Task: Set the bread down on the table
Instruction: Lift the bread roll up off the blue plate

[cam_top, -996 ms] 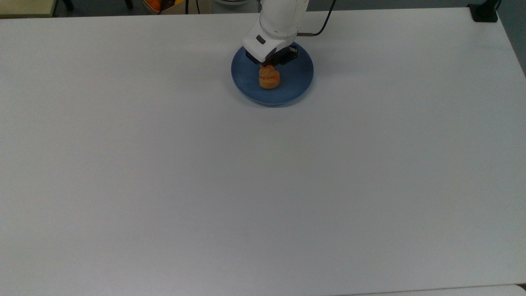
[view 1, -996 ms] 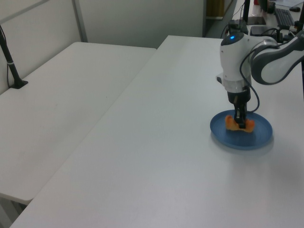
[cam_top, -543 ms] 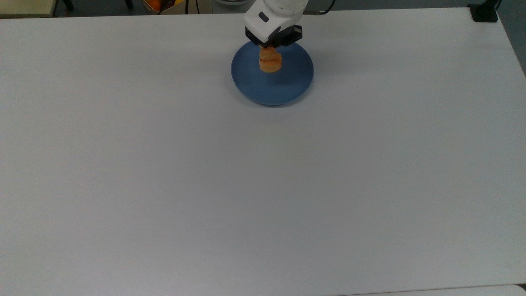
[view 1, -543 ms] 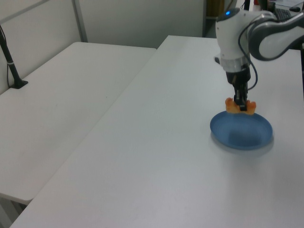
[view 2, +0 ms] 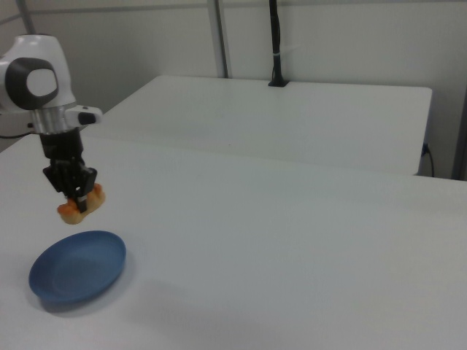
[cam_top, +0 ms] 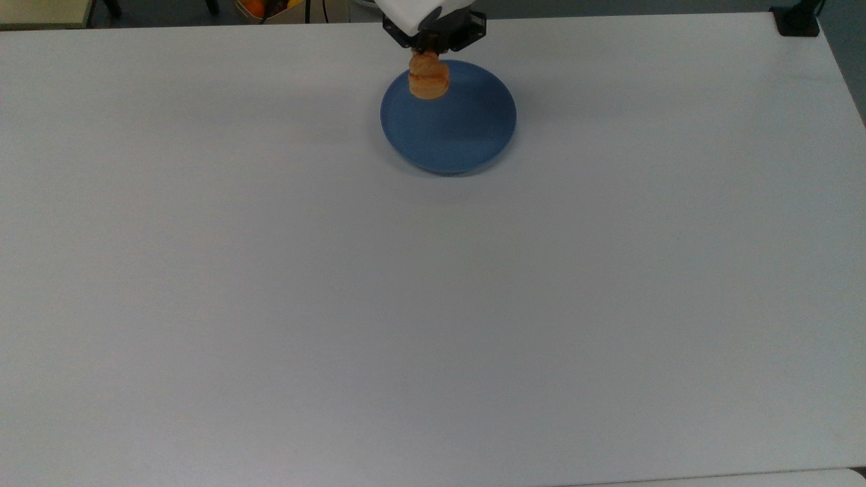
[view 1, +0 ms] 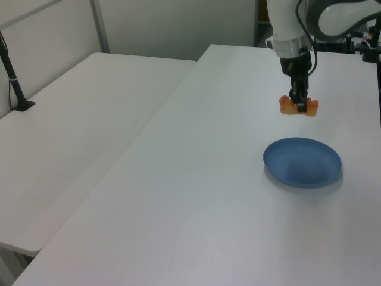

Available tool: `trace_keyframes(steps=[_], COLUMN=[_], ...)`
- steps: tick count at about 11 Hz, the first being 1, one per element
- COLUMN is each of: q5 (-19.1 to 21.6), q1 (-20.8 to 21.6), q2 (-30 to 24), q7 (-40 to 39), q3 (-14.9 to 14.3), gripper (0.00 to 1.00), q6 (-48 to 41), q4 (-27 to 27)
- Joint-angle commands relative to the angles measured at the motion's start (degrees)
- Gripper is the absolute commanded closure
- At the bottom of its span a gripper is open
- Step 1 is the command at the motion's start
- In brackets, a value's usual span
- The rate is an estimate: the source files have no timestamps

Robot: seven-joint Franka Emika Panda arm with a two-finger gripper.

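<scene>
The pincer (view 1: 299, 105) clamps the bread (view 1: 290, 106) — long axis level (crosswise to the fingers).

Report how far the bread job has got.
Done: the bread is off the blue plate, which lies bare on the table. In hand: the gripper is shut on the bread and holds it in the air above the plate's level. Left: carry it sideways, lower it onto bare tabletop and let go.

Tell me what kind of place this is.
Probably a robotics lab or test room: a robot arm's gripper holds bread above a blue plate on a bare white table, with a second plain table and a clamped black pole behind.
</scene>
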Motion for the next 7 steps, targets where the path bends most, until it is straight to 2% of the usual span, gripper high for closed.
trace_keyframes(steps=[1, 4, 7], q5=[-0.82, -0.82, -0.73], q1=[-7.55, -15.56, -19.17], q2=[1.24, 4.83, 10.28], q7=[-9.61, -19.73, -24.24], q3=[-0.26, -2.27, -6.22], gripper=[0.84, 0.84, 0.84], q6=[-1.54, -0.92, 3.62], q4=[4.10, 10.16, 16.31])
